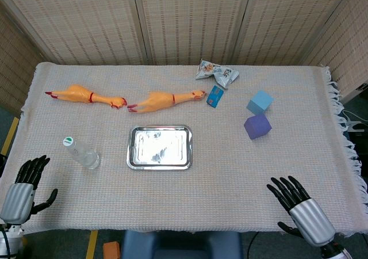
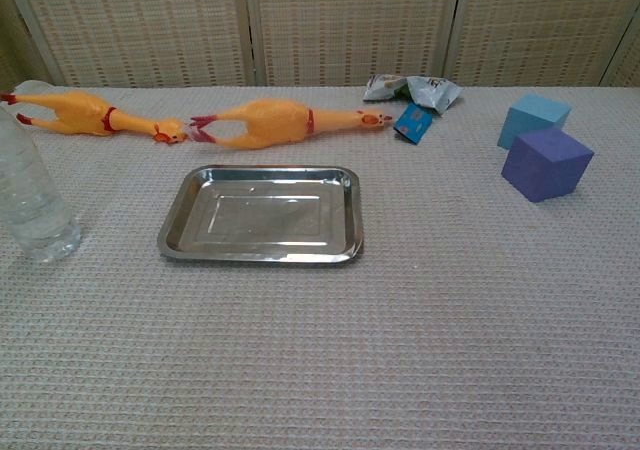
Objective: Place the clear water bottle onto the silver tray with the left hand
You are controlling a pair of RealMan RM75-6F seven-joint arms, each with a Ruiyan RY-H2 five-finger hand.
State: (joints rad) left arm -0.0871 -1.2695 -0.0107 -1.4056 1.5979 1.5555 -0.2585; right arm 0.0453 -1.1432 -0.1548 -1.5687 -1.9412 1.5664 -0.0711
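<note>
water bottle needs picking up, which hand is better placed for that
Left. The left hand sits at the table's near-left edge, close to the water bottle. The right hand is at the near-right edge, far from the bottle.

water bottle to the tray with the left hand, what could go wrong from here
1. The clear water bottle stands upright and narrow; the left hand, open at the table's near edge, could knock it over on approach.
2. The smooth clear plastic may slip in the fingers.
3. The silver tray has a raised rim; a low carry could clip it, or the bottle could land straddling it and tip.
</note>
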